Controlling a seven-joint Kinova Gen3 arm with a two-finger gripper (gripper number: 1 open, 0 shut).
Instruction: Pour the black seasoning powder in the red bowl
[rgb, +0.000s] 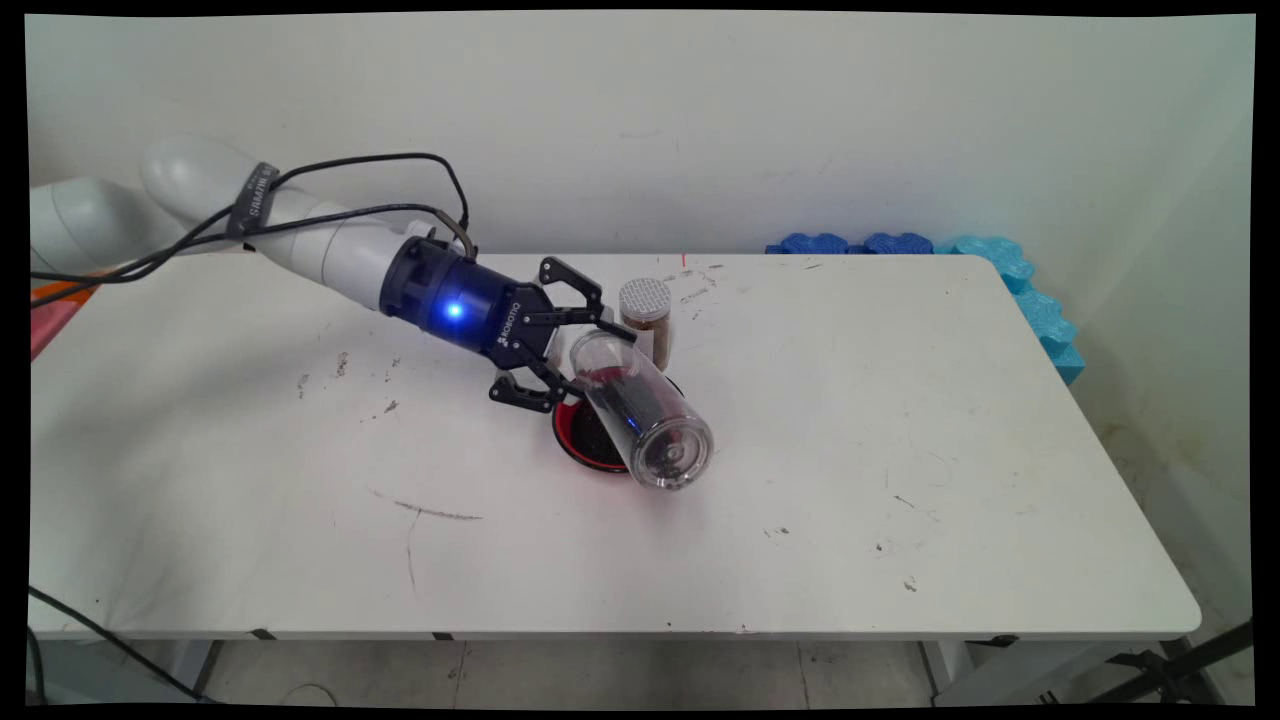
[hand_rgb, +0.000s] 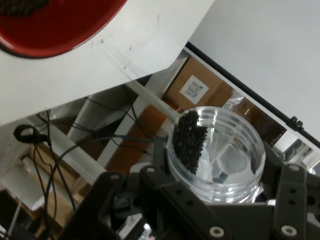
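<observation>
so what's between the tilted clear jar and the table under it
A red bowl with dark grains in it sits on the table below the clear jar held by the tool. The main view shows this.

Main cam high, near side, facing wall; hand cam close along end effector (rgb: 580, 350), both probably sharing jar (rgb: 640, 420).

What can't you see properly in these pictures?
- Red bowl: main view, mostly hidden behind the tilted clear plastic jar; hand view, cut off by the top edge.
- Small brown-filled jar with a mesh lid: main view, its base hidden by the clear jar.
- Black gripper: fingertips hidden by the clear jar.
</observation>
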